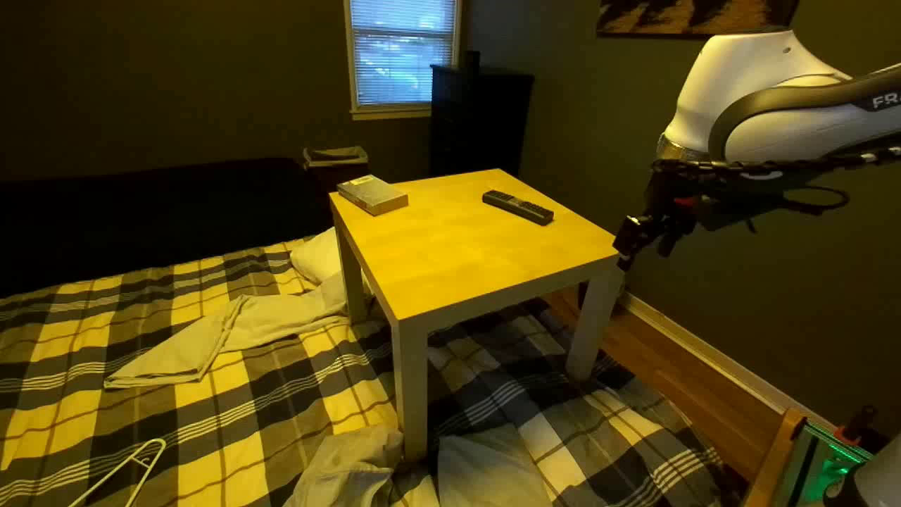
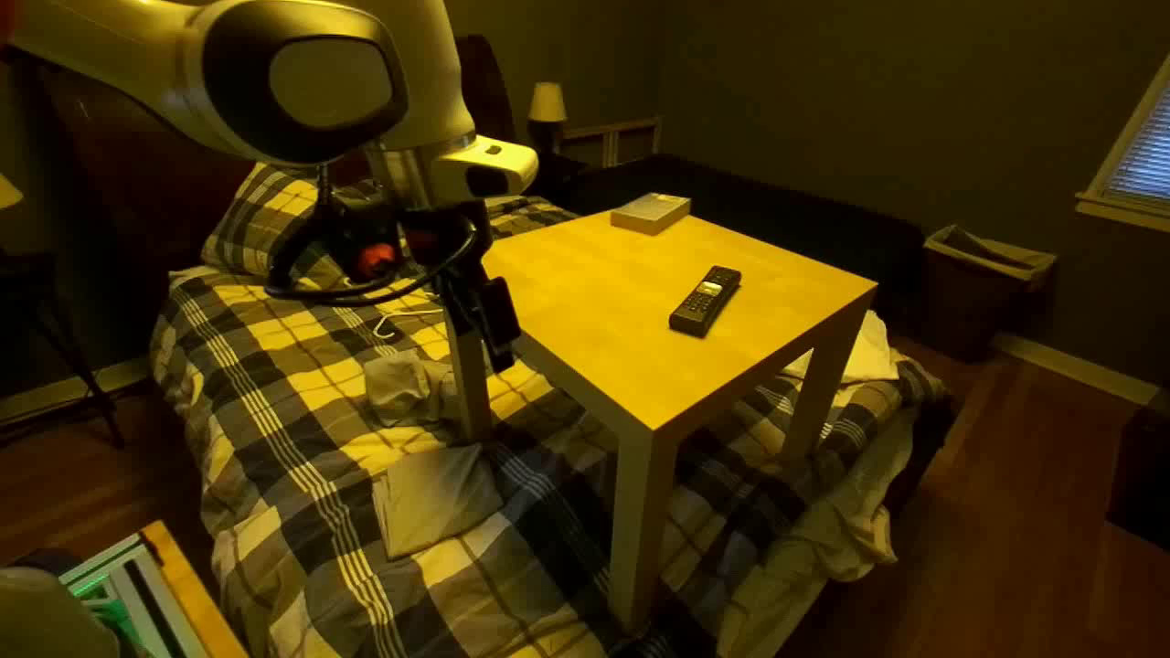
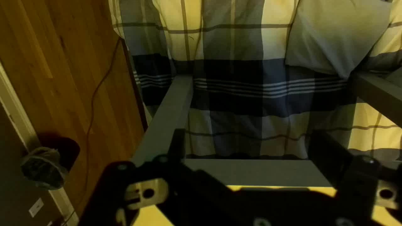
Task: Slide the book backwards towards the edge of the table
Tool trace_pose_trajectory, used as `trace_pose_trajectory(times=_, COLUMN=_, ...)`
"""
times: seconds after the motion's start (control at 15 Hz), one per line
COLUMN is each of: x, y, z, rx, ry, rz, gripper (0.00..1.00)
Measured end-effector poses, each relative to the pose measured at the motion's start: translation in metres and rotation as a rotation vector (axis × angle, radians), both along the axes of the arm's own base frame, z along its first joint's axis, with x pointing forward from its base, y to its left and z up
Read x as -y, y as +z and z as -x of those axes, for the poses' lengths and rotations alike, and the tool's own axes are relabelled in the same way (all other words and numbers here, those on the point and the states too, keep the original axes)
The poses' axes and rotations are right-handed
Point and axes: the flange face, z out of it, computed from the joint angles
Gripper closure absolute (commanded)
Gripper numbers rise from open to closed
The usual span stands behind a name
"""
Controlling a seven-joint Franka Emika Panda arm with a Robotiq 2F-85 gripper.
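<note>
The book (image 1: 373,196), thin and pale tan, lies flat at a far corner of the tabletop; it also shows in an exterior view (image 2: 651,213). The table (image 1: 457,260) has a yellow wood top and white legs; it also shows in an exterior view (image 2: 585,292), and its side shows in the wrist view (image 3: 257,172). My gripper (image 3: 251,141) is open and empty, with its fingers wide apart. In both exterior views the gripper (image 1: 626,243) (image 2: 498,334) hangs beside the table edge opposite the book, well apart from the book. The book is not in the wrist view.
A dark remote (image 1: 517,207) lies on the tabletop, between the gripper's side and the far side; it also shows in an exterior view (image 2: 706,300). The table stands on a plaid-covered bed (image 1: 232,422). A dark dresser (image 1: 480,120) and a bin (image 2: 987,283) stand beyond it.
</note>
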Motion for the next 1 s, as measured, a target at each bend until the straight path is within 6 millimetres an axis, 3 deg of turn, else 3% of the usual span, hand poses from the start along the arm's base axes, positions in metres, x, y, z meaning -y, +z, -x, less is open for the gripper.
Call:
trace_pose_trajectory(times=0.73, x=-0.001, y=0.001, z=-0.001, rx=0.001, ry=0.004, rz=0.003, gripper=0.0)
trace_pose_trajectory(times=0.87, x=-0.014, y=0.007, z=-0.008, rx=0.014, ry=0.036, rz=0.017, gripper=0.0)
trace_pose_trajectory(times=1.0, x=-0.044, y=0.017, z=-0.024, rx=0.035, ry=0.086, rz=0.035, gripper=0.0)
